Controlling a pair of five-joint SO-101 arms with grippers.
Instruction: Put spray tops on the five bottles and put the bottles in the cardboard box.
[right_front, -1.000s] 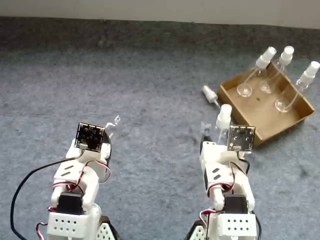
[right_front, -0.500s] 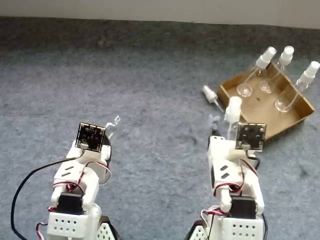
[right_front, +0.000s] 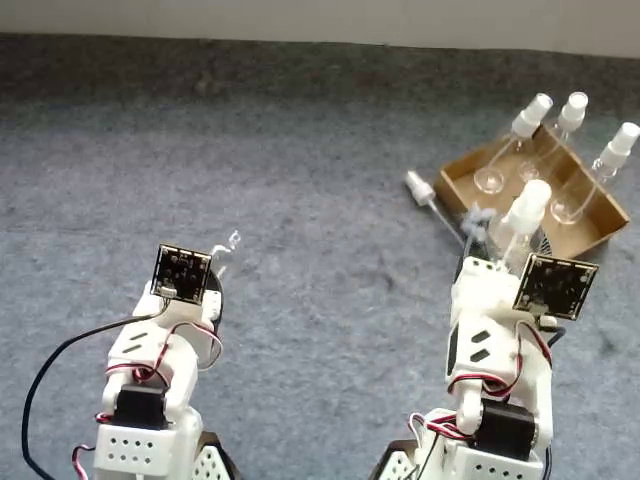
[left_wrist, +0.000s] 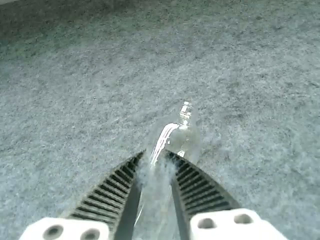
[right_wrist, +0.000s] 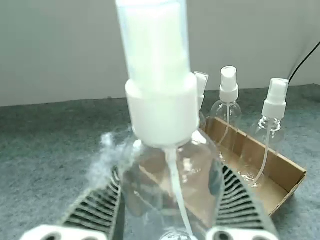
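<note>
3 capped bottles (right_front: 531, 118) stood in the cardboard box (right_front: 592, 238), the right gripper (right_wrist: 169, 186) was clamped on a 4th capped bottle (right_wrist: 165, 165) at the box's near edge, and the left gripper (left_wrist: 156, 159) was empty near the uncapped 5th bottle (left_wrist: 175, 140), with 1 spray top (right_front: 420, 189) lying on the carpet (right_front: 300, 150) beside the box.

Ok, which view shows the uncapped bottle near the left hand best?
The left wrist view: the uncapped bottle lies in front of the left hand, bare neck pointing away. The high view catches just its neck, poking out past that arm's wrist camera.
</note>
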